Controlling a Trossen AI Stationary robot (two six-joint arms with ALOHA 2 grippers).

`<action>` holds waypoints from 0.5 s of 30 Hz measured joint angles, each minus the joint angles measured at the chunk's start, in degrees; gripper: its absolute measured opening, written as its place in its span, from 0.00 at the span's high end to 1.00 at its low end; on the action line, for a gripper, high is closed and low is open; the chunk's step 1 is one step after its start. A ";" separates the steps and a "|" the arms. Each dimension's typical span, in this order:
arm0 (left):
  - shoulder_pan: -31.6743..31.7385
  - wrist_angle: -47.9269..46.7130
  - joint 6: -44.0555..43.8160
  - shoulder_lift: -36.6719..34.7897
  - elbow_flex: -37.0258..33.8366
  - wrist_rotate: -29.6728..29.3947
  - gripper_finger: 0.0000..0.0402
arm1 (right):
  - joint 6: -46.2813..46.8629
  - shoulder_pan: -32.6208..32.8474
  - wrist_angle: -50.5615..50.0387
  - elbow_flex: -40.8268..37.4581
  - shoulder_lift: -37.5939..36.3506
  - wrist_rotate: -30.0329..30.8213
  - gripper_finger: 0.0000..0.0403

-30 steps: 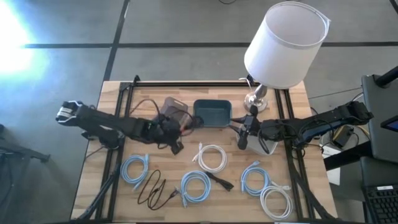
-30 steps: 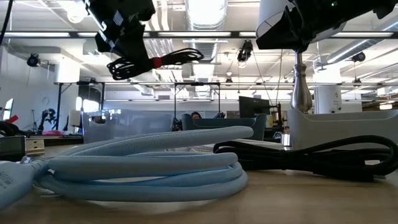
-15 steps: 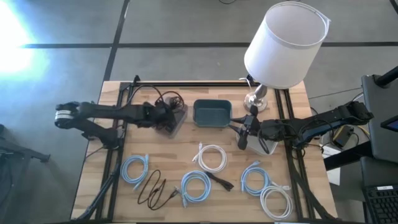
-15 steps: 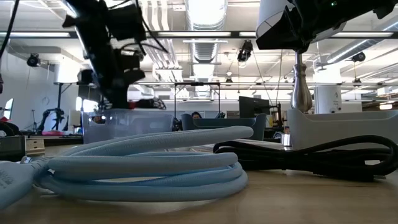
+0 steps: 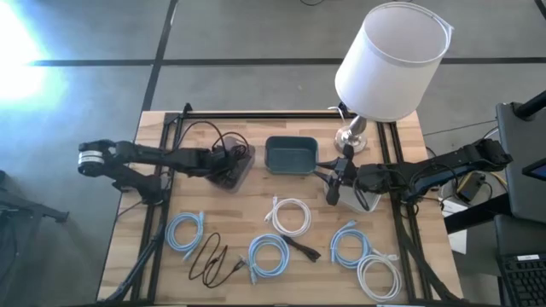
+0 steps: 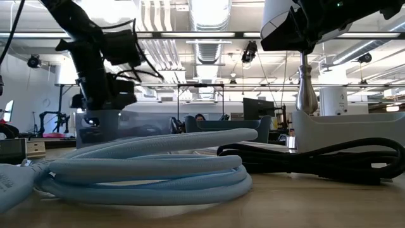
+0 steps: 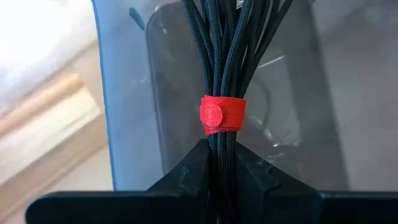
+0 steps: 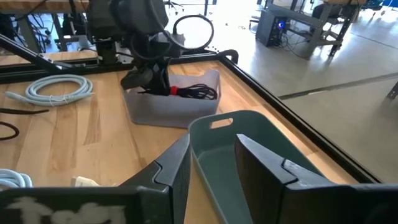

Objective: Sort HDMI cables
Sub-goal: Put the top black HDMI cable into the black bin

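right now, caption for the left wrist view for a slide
Left gripper shut on a black cable bundle with a red strap, lowering it into the clear bin.

Three light-blue coils [image 5: 185, 231], two white coils [image 5: 291, 215], three black cables [image 5: 209, 257], two bins [image 5: 291, 154], one lamp [image 5: 388, 64].

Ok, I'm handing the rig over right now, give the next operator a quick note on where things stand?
Left gripper: shut on black cable bundle, lowered into the clear bin.
Right gripper: partly open, idle near the teal bin.
Left on table: three light-blue coils, two white coils, a loose thin black cable.
Next: release the bundle, then sort the rest.
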 joint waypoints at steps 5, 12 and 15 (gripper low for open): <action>0.02 0.07 0.59 -0.02 -0.50 -0.06 0.86 | 0.02 0.00 0.02 0.00 0.00 0.00 0.71; 0.04 0.09 2.52 -0.02 -0.50 -0.79 0.85 | 0.44 0.02 0.02 0.00 0.00 -0.01 0.71; 0.04 0.11 2.32 -0.01 -0.50 -0.93 0.81 | -0.09 0.02 0.04 0.00 0.00 -1.01 0.69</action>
